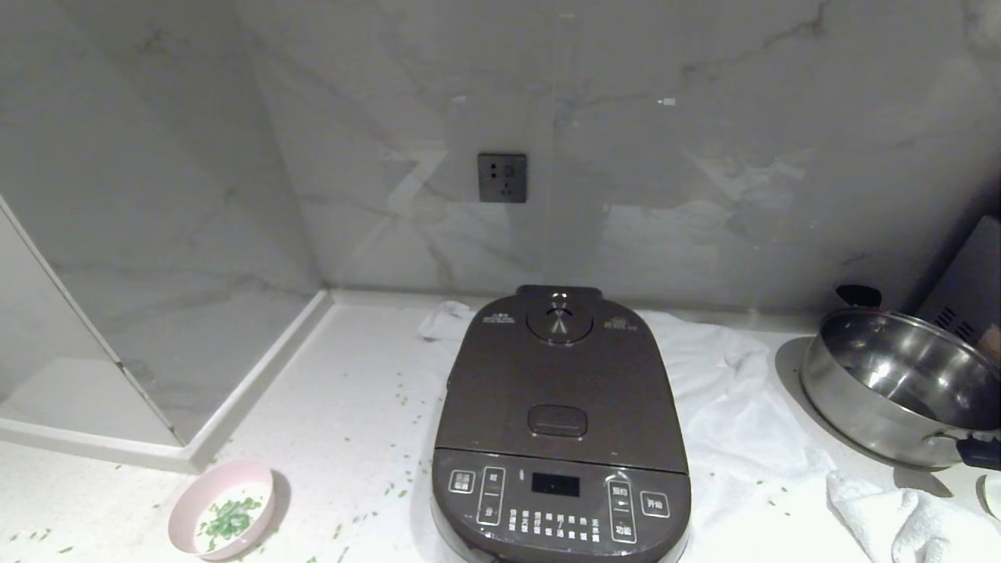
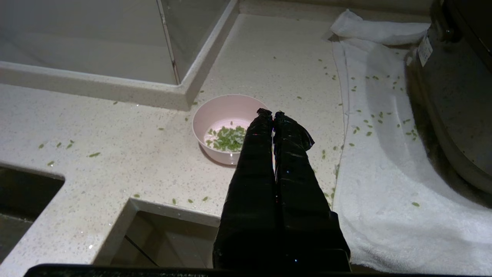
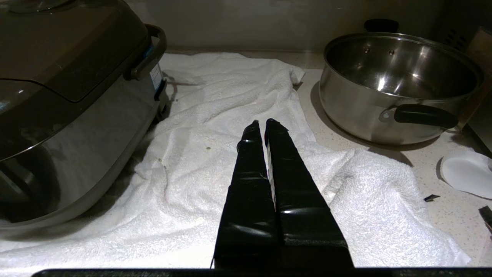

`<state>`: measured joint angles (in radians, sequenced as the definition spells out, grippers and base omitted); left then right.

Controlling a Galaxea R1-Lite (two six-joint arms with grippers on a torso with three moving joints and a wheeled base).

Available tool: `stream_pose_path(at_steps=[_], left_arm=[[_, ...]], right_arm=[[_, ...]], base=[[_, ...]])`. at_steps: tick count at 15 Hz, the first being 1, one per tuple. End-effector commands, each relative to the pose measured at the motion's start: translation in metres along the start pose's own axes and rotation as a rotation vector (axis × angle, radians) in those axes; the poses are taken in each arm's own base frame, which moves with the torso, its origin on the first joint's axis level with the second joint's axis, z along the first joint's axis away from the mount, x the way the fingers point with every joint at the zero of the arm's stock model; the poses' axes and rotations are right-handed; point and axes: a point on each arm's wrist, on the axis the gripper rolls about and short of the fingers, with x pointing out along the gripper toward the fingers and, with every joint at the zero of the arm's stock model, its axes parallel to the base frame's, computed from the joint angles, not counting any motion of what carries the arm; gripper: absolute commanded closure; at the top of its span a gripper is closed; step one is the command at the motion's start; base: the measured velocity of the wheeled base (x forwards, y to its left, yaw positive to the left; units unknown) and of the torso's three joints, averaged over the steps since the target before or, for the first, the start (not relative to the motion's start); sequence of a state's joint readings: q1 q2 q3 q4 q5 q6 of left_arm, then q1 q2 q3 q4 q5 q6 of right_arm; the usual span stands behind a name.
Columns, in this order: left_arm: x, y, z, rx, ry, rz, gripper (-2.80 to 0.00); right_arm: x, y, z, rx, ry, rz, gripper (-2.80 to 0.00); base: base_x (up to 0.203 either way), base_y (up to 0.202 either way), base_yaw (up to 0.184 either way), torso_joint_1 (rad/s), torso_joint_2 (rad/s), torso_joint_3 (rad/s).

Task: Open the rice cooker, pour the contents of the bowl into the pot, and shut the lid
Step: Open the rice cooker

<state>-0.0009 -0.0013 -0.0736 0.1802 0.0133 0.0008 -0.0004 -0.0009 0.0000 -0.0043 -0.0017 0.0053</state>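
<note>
Both grippers, left (image 2: 273, 112) and right (image 3: 264, 122), I see pinched closed, empty, flanking the rice cooker (image 1: 560, 426); lid (image 1: 560, 383) down.

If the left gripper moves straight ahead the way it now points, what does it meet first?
Probably the back of the counter or the wall: the shut left gripper points past the right side of the small pale pink bowl of chopped green bits, though depth is unclear.

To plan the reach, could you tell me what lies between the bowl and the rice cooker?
Left wrist view: bare countertop and the edge of the white towel, with scattered green bits, separate bowl and rice cooker.
</note>
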Motion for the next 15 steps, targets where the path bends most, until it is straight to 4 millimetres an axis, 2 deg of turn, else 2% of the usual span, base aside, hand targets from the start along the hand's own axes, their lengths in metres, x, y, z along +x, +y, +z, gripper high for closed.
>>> stream_pose_path(at_steps=[1,15], left_arm=[[0.0,0.0,-0.0001,-0.001,0.001,0.001,0.0],[0.0,0.0,-0.0001,0.001,0.001,0.0,0.0]], right_arm=[[0.0002,0.0,-0.0004,0.001,0.002,0.001,0.0],[0.0001,0.0,-0.0001,-0.015,0.002,-0.004,0.0]], base=[[0.0,0.0,0.0,0.0,0.0,0.0],[0.0,0.0,0.0,0.0,0.0,0.0]])
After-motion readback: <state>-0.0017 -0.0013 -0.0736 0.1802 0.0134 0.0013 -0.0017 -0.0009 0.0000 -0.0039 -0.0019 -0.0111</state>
